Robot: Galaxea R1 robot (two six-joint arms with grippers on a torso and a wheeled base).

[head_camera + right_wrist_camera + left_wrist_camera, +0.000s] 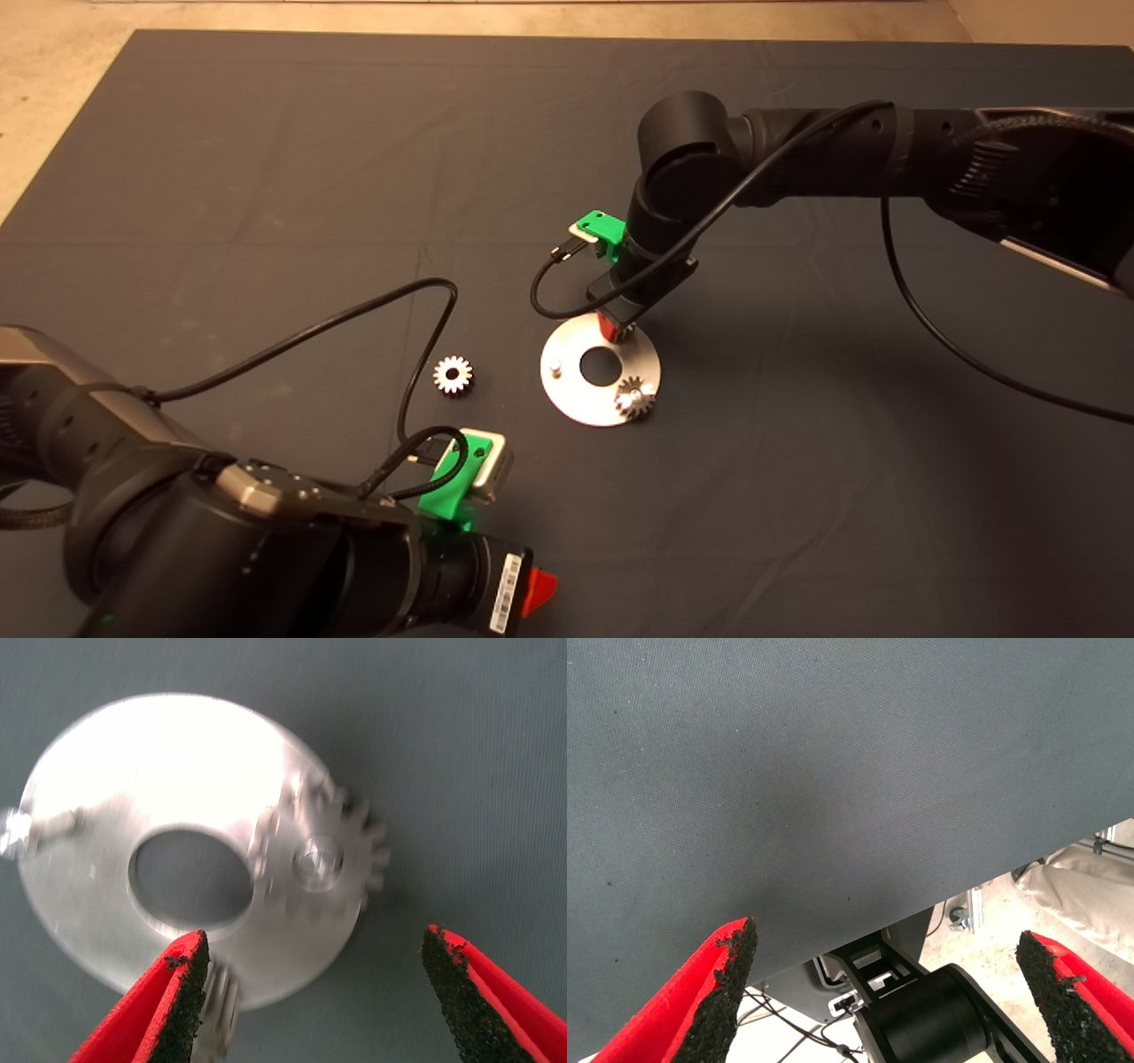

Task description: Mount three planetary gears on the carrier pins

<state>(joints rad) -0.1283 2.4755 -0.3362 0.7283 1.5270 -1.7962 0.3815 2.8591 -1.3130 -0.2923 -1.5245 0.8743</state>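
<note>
The round silver carrier plate [580, 394] lies mid-mat and also shows in the right wrist view [151, 762]. One planetary gear [635, 397] sits on a carrier pin at the plate's near right edge, seen too in the right wrist view [323, 859]. A bare carrier pin [555, 365] stands at the plate's left. My right gripper [616, 328] hovers over the plate's far edge, open [314, 948]. A second gear [221, 1001] shows partly beside one finger; I cannot tell whether it sits on a pin. A third gear [453, 374] lies loose on the mat left of the plate.
My left gripper [536, 592] is parked at the lower left, open [886, 948], looking past the mat's edge [859, 935] at the floor and a black robot base [921, 1019]. Black cables [416, 337] loop over the mat near the loose gear.
</note>
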